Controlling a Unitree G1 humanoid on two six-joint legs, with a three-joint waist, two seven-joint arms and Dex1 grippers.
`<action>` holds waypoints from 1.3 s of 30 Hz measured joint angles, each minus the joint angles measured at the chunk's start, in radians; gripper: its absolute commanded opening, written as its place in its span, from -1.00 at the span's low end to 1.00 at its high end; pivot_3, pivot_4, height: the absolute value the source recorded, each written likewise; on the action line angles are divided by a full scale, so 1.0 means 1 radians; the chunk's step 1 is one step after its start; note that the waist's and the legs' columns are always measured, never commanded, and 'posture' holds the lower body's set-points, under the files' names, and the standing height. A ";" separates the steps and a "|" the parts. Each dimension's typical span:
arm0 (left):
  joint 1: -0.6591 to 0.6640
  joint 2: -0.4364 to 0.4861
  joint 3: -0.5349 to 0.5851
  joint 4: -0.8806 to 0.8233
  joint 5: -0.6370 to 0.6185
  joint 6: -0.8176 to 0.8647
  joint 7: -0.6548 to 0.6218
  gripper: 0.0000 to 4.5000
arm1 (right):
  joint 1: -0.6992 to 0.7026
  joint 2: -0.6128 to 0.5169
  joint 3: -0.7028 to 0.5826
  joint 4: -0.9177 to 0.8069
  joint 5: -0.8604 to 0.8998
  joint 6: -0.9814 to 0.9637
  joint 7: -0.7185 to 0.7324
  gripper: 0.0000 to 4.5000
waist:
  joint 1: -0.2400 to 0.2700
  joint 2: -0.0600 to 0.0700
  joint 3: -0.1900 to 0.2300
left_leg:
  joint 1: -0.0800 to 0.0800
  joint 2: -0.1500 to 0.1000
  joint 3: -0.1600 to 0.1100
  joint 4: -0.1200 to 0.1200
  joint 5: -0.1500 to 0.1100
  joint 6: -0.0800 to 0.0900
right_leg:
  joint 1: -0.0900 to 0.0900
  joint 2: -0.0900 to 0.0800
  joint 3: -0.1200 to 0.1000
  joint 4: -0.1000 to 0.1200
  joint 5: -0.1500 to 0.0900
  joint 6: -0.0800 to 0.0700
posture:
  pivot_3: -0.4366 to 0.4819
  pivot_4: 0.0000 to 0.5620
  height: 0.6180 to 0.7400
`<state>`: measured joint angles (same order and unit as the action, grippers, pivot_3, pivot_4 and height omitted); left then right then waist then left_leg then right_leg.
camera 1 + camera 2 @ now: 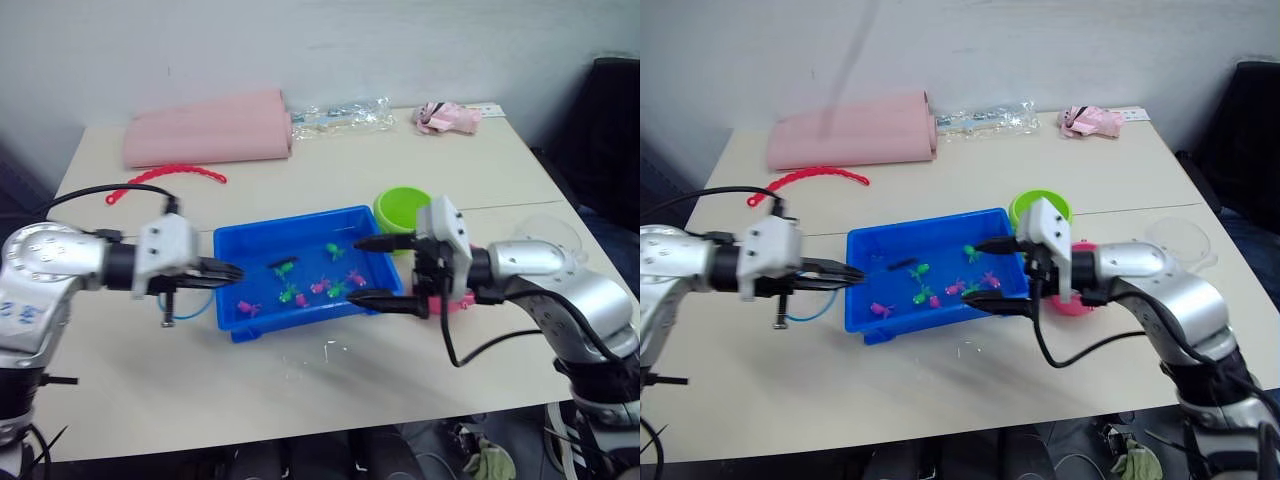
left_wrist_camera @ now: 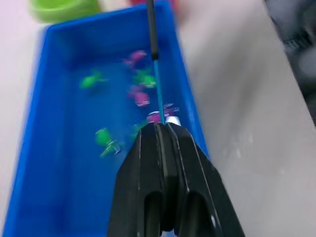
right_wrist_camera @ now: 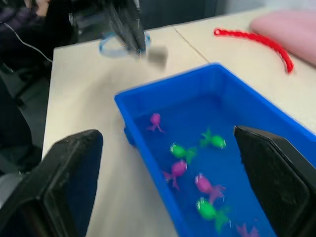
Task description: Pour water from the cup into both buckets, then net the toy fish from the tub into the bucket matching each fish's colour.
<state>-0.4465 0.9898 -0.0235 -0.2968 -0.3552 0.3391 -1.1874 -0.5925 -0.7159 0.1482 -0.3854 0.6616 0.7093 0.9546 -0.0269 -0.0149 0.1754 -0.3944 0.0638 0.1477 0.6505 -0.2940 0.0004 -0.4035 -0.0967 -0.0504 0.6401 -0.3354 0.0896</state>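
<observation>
Beige table (image 1: 330, 400) carries the tub (image 1: 262, 235), every toy fish (image 1: 288, 293) seemingly uncaught beside the green bucket (image 1: 400, 207); netting looks barely begun. Left wrist view: the left gripper (image 2: 160, 129) pinches the net (image 2: 157, 74) handle tight. Right wrist view: the right gripper (image 3: 173, 163) gapes wide, empty, straddling the tub's near end.
</observation>
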 measured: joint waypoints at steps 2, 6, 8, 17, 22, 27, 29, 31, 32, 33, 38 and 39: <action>-0.056 -0.057 -0.078 -0.006 0.035 0.019 0.016 -0.98 | -0.007 0.005 0.010 0.003 -0.007 0.034 -0.014 1.00 | 0.002 0.000 0.000 | -0.006 0.000 0.000 0.004 -0.001 0.002 | -0.005 0.002 0.000 0.004 0.001 0.002 | -0.05 -0.47 1.00; -0.105 -0.120 -0.180 -0.005 0.092 0.040 0.034 -0.98 | -0.029 0.026 0.047 0.005 -0.018 0.089 -0.030 1.00 | -0.003 -0.001 0.001 | -0.014 0.001 0.002 0.015 -0.003 0.006 | -0.010 0.002 0.002 0.006 0.003 0.006 | -0.05 -0.47 1.00; -0.118 -0.127 -0.189 -0.005 0.101 0.050 0.035 -0.98 | -0.046 0.035 0.059 0.005 -0.023 0.108 -0.031 1.00 | -0.002 -0.001 0.001 | -0.014 0.001 0.002 0.017 -0.003 0.006 | -0.010 0.002 0.002 0.005 0.003 0.006 | -0.05 -0.47 1.00; -0.138 -0.177 -0.193 -0.009 0.108 0.113 0.064 -0.98 | -0.094 0.096 0.105 0.004 -0.035 0.171 -0.041 1.00 | 0.001 -0.001 0.001 | -0.012 0.001 0.001 0.017 -0.001 0.006 | -0.009 0.002 0.002 0.007 0.003 0.006 | -0.05 -0.47 1.00; -0.138 -0.186 -0.192 -0.009 0.108 0.121 0.073 -0.98 | -0.094 0.119 0.106 0.018 -0.037 0.187 -0.051 1.00 | 0.001 -0.001 0.001 | -0.012 0.001 0.001 0.017 -0.001 0.006 | -0.009 0.002 0.002 0.007 0.003 0.006 | -0.05 -0.47 1.00; -0.138 -0.196 -0.192 -0.009 0.108 0.121 0.082 -1.00 | -0.092 0.137 0.106 0.046 -0.043 0.184 -0.044 0.60 | 0.001 -0.001 0.001 | -0.012 0.001 0.001 0.017 -0.001 0.006 | -0.009 0.002 0.002 0.007 0.003 0.006 | -0.05 -0.47 1.00; -0.138 -0.197 -0.192 -0.009 0.108 0.121 0.084 -1.00 | -0.089 0.140 0.106 0.051 -0.046 0.181 -0.039 0.19 | 0.001 -0.001 0.001 | -0.012 0.001 0.001 0.017 -0.001 0.006 | -0.009 0.002 0.002 0.007 0.003 0.006 | -0.05 -0.47 1.00; -0.138 -0.199 -0.192 -0.009 0.108 0.121 0.088 -1.00 | -0.083 0.141 0.106 0.063 -0.048 0.174 -0.030 -0.28 | 0.001 -0.001 0.001 | -0.012 0.001 0.001 0.017 -0.001 0.006 | -0.009 0.002 0.002 0.008 0.003 0.006 | -0.05 -0.47 1.00; -0.137 -0.199 -0.192 -0.009 0.108 0.120 0.088 -1.00 | -0.079 0.141 0.106 0.066 -0.051 0.169 -0.029 -0.44 | 0.001 -0.001 0.001 | -0.012 0.001 0.001 0.017 -0.001 0.006 | -0.009 0.002 0.002 0.008 0.003 0.006 | -0.05 -0.47 1.00; -0.136 -0.199 -0.192 -0.009 0.108 0.118 0.087 -1.00 | -0.073 0.141 0.106 0.071 -0.057 0.161 -0.026 -0.72 | 0.001 -0.001 0.001 | -0.012 0.001 0.001 0.017 -0.001 0.006 | -0.009 0.002 0.002 0.008 0.003 0.006 | -0.05 -0.47 1.00; -0.131 -0.201 -0.192 -0.012 0.106 0.113 0.084 -1.00 | -0.062 0.141 0.104 0.080 -0.071 0.140 -0.016 -0.99 | 0.001 -0.001 0.001 | -0.012 0.001 0.001 0.017 -0.001 0.006 | -0.009 0.002 0.002 0.008 0.003 0.006 | -0.05 -0.47 1.00; -0.128 -0.202 -0.192 -0.013 0.105 0.111 0.084 -1.00 | -0.059 0.141 0.104 0.081 -0.074 0.135 -0.012 -0.99 | 0.001 -0.001 0.001 | -0.012 0.001 0.001 0.017 -0.001 0.006 | -0.009 0.002 0.002 0.008 0.003 0.006 | -0.05 -0.47 1.00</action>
<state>-0.5748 0.7881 -0.2150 -0.3094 -0.2501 0.4502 -1.1037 -0.6513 -0.5751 0.2523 -0.3048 0.5878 0.8447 0.9422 -0.0257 -0.0160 0.1763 -0.4067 0.0645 0.1491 0.6675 -0.2952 0.0065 -0.4126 -0.0948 -0.0482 0.6477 -0.3324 0.0956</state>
